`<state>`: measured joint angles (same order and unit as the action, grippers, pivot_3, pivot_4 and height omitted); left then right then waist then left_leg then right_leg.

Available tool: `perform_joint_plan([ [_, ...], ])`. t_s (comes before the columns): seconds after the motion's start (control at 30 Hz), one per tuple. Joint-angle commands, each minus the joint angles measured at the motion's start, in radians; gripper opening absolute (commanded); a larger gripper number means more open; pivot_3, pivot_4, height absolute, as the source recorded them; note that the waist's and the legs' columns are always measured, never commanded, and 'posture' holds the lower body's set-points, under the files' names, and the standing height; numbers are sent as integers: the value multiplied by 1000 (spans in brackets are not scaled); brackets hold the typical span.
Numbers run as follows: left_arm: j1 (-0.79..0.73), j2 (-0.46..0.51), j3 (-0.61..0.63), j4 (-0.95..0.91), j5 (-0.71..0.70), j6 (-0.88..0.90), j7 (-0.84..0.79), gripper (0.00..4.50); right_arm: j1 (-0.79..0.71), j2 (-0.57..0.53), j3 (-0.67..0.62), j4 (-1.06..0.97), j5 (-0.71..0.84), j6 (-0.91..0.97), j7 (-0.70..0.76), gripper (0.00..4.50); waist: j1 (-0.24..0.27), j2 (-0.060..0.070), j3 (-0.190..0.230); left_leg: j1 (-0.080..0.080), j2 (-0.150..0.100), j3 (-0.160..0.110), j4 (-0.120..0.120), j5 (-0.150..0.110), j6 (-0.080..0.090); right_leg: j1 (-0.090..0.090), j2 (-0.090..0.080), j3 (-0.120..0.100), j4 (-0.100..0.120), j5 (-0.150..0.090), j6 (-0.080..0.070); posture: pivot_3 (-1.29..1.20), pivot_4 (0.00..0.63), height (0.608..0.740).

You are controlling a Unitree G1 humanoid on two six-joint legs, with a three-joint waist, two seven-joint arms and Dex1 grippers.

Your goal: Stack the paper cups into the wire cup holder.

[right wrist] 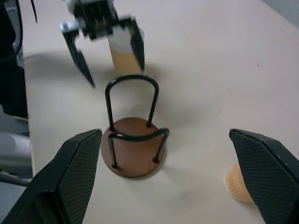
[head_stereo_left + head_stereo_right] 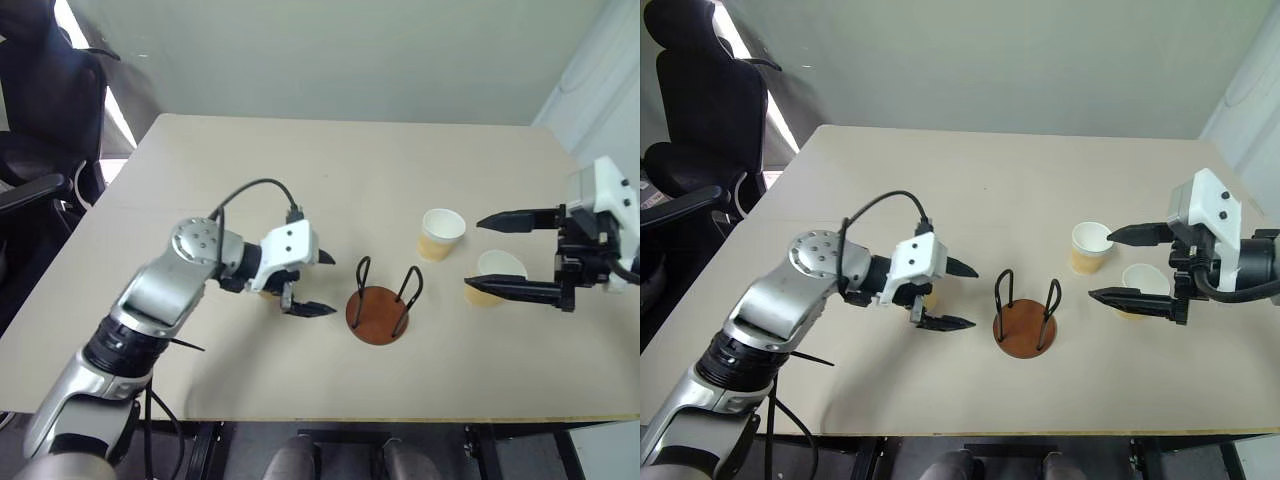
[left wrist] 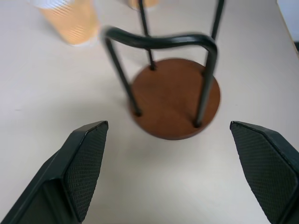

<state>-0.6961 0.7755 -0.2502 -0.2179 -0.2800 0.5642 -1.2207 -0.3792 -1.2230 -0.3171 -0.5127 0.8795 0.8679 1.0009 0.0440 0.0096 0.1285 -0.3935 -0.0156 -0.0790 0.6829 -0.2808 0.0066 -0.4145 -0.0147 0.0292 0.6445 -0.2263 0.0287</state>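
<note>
Holder point(image 2: 381, 312) empty, both grippers wide open.
Left gripper point(image 2: 310, 284) faces it, a cup point(image 1: 122, 53) just behind its fingers; right gripper point(image 2: 510, 255) brackets two cups point(image 2: 441, 233), likely lining up a pick.

The reddish-brown disc wire cup holder with black wire loops point(image 2: 382, 311) stands on the pale worktop point(image 2: 340, 170) between the two claws, empty. Just left of it hangs the left claw point(image 2: 316, 284), with one tan paper cup point(image 1: 124, 55) behind its fingers. The right claw point(image 2: 500, 256) brackets two tan paper cups: one point(image 2: 440, 234) beside its upper finger, one point(image 2: 492, 277) behind its lower finger.
</note>
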Motion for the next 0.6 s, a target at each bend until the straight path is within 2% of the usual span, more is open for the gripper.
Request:
perform_joint_plan([
  [0.03, -10, 17, 83, -19, -60, 28, -3, 4483, -51, 6, 27, 24, -33, -33, -10, 4500, -2, 0, 0, 0, 0, 0, 0, 0, 0, 0, 0, 0, 0, 0, 0, 0, 150, 740],
  [0.2, -19, 37, 136, -9, -99, 55, 3, 4483, -154, 33, 125, 132, -143, -89, -21, 4500, -7, 0, 0, 0, 0, 0, 0, 0, 0, 0, 0, 0, 0, 0, 0, 0, 150, 740],
  [0.4, -60, 41, 260, 11, -227, 136, 13, 4483, -266, 43, 281, 257, -341, -219, 37, 4500, -9, 0, 0, 0, 0, 0, 0, 0, 0, -1, 0, 0, 0, 0, 0, 0, 150, 740],
  [0.6, -58, 118, 308, 43, -252, 142, -10, 4483, -356, 114, 413, 341, -490, -314, 82, 4500, -18, 0, 0, 0, 0, 0, -1, -1, 1, -1, 0, 0, 0, 0, 0, 0, 150, 740],
])
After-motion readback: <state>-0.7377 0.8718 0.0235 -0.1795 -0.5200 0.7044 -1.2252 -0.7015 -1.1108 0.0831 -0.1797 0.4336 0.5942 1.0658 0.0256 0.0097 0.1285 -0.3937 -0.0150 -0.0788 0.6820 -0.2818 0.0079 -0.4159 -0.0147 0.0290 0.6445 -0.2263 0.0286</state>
